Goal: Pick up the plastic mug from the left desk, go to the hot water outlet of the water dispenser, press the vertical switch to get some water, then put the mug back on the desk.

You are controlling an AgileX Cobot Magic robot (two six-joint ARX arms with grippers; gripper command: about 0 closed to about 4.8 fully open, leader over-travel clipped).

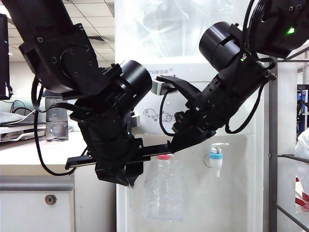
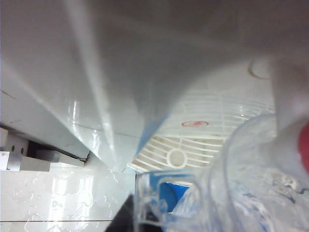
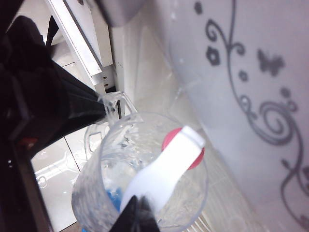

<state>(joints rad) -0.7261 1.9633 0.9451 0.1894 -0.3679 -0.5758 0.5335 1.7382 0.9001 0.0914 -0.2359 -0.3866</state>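
Observation:
The clear rippled plastic mug [image 1: 163, 188] hangs under the hot water outlet [image 1: 164, 157], the tap with a red collar on the white water dispenser [image 1: 203, 203]. My left gripper [image 1: 129, 175] is shut on the mug's thin handle [image 2: 145, 208] at its side. In the right wrist view the mug's mouth [image 3: 96, 179] rings the red collar [image 3: 169, 139] and the white vertical switch [image 3: 164, 174]. My right gripper [image 3: 137, 212] is shut, its tips together and resting on the switch's end. Whether water runs cannot be told.
A blue-collared tap [image 1: 216, 157] sits to the right of the red one. The left desk [image 1: 29, 150] carries a tall bottle [image 1: 57, 116] at its back. A white drip grille [image 2: 193, 145] lies below the mug. A metal frame [image 1: 273, 145] stands to the right.

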